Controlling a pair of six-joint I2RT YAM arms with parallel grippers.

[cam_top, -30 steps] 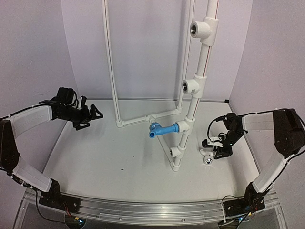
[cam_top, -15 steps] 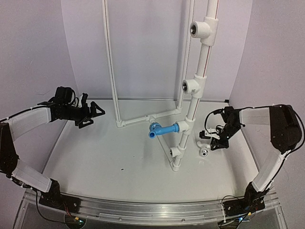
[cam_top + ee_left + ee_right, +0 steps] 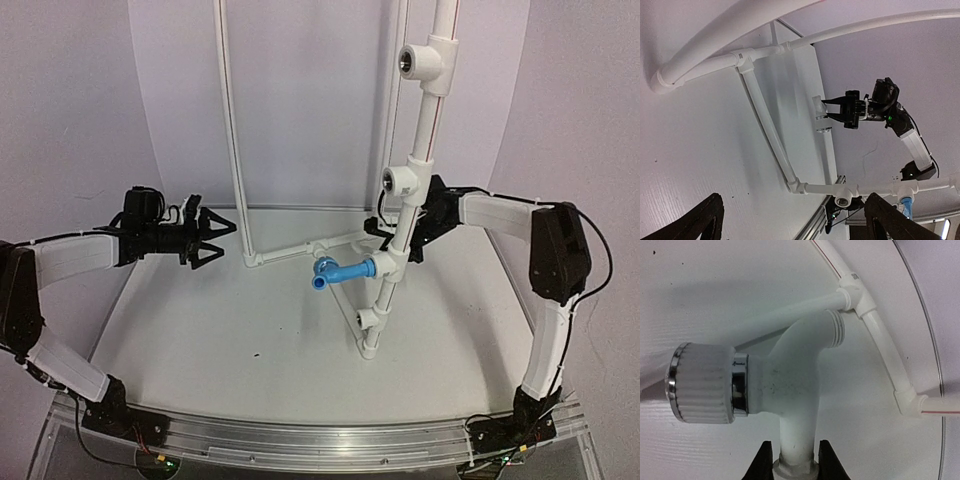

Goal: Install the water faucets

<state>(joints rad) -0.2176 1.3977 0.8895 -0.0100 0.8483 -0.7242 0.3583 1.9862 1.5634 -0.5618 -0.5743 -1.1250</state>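
Note:
The blue faucet (image 3: 340,271) sticks out leftward from the second-lowest T fitting (image 3: 386,265) of the upright white pipe (image 3: 418,150). My right gripper (image 3: 794,454) is shut on the stem of the white faucet (image 3: 795,375), whose ribbed knob (image 3: 700,382) points left and threaded end (image 3: 835,330) points right. From above, the right gripper (image 3: 383,226) sits behind the pipe, just below the second-highest fitting (image 3: 403,180), and the white faucet is hidden there. The left wrist view shows the white faucet (image 3: 818,106) in the right gripper (image 3: 829,108). My left gripper (image 3: 215,237) (image 3: 795,220) hangs open and holds nothing.
A tall thin pipe frame (image 3: 232,130) stands at the back, joined by a low pipe (image 3: 300,249) on the table to the stand's base (image 3: 370,345). A top fitting (image 3: 425,60) sits high on the upright pipe. A curved white backdrop surrounds the table.
My right gripper shut on the white faucet, lifted it off the table and carried it back and left to behind the upright pipe. The left gripper moved right, toward the thin frame.

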